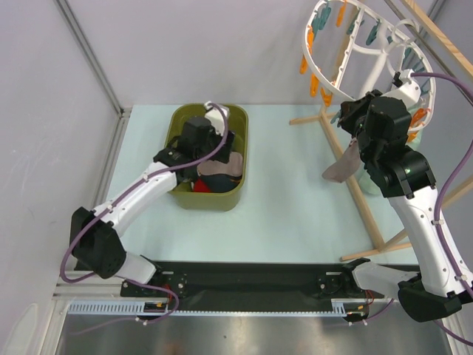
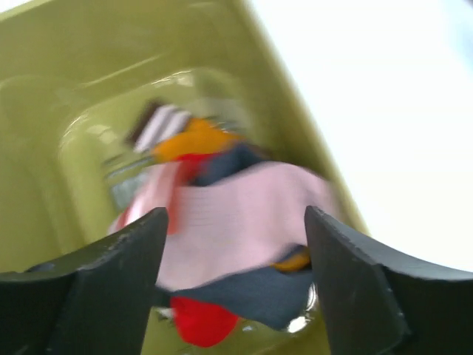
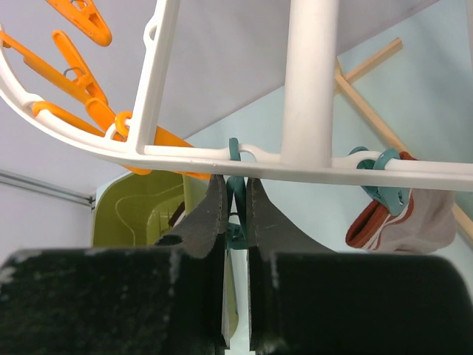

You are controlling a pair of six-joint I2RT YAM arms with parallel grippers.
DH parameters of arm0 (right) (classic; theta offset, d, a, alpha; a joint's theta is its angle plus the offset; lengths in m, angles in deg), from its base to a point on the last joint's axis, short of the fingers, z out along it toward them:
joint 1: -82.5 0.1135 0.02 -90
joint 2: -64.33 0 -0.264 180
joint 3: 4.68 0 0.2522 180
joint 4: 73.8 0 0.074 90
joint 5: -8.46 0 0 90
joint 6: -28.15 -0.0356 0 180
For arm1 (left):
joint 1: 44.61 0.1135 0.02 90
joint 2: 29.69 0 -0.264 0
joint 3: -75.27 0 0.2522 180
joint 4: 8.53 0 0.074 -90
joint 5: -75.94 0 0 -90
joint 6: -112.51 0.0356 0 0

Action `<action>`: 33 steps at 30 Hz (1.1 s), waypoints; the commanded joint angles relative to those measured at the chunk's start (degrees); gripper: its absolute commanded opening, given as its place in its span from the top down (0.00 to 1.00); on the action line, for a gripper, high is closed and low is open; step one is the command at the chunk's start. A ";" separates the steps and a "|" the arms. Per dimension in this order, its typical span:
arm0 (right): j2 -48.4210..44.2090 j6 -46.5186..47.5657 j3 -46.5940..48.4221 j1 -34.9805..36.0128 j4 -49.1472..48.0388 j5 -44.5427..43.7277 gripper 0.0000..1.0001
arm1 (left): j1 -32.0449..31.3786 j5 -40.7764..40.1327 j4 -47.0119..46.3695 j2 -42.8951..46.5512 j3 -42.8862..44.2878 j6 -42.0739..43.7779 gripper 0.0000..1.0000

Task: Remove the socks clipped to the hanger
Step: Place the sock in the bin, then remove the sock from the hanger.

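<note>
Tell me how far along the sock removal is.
Done: several socks lie in the green tub, under the open left pincer. In hand: the right pincer pinches a teal peg on the hanger. Left: at least one white sock with red trim hangs from another peg.

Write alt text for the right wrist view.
Two dark fingers pinch a teal plastic peg hanging from the white plastic ring hanger. To the right, another teal peg holds a pale sock with rust-red trim; orange pegs hang upper left, an olive-green plastic tub behind.
</note>
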 commanded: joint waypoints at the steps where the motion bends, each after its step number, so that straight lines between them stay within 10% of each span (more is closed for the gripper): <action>1: 0.09 0.43 2.12 -0.20 -1.72 1.96 1.00 | -2.79 9.15 -2.82 3.50 3.06 5.96 0.17; 6: 0.09 -0.80 2.30 -0.28 -1.71 5.13 1.00 | -4.63 23.74 -16.77 7.72 -1.21 2.10 0.18; 17: -0.70 -3.52 2.47 -0.46 -2.42 11.01 1.00 | -19.74 22.28 -55.17 -8.23 -4.32 -2.92 0.18; 33: -4.04 -4.05 -1.65 -2.30 -4.26 15.24 1.00 | -24.50 25.09 -63.12 -34.98 21.78 -7.58 0.15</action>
